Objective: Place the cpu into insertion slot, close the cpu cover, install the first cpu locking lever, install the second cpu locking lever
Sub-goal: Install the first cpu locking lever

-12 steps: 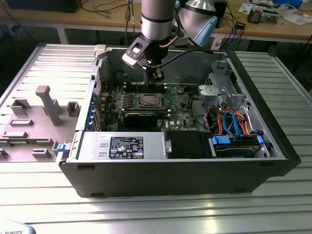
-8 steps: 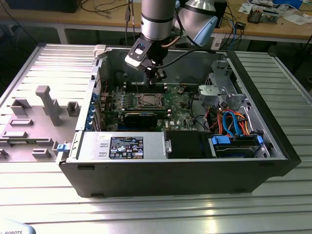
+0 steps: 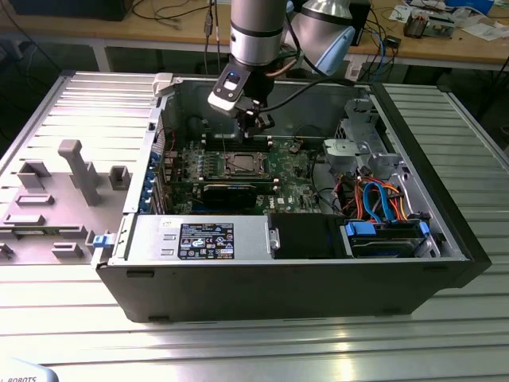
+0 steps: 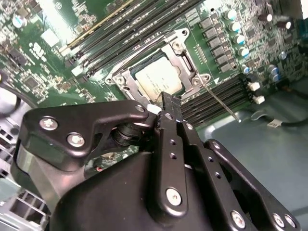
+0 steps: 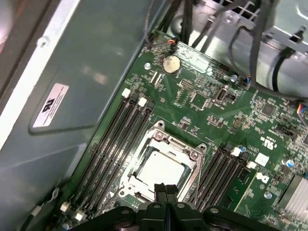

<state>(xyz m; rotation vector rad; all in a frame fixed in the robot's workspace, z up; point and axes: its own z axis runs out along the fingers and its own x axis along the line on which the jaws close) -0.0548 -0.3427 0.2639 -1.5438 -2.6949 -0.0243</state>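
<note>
Inside the open case (image 3: 302, 278) the green board (image 3: 298, 171) lay flat, and in the exterior view the arm (image 3: 258, 32) came down from twelve o'clock, its gripper (image 3: 251, 129) hanging just at twelve o'clock of the slot (image 3: 230, 165). The cpu (image 5: 161, 171) sat in that slot, its silver top showing through the cut-out of the cover (image 5: 193, 158), which lay down flat around it. In the second wrist view the gripper (image 4: 171, 102) hovered at the edge of the cover; whether it touched could not be told. Its two fingers (image 5: 160, 192) were pressed together with nothing between them. A thin lever (image 4: 219, 98) slanted out from one corner of the slot, its free end reaching the board's edge. Memory slots (image 5: 113, 144) ran along both sides of the slot. In the exterior view a black card (image 3: 231, 191) lay at six o'clock of the slot and a metal cage (image 3: 358, 151) at three o'clock. A grey tray (image 3: 56, 199) rested at nine o'clock of the case on the ribbed table (image 3: 318, 350).
</note>
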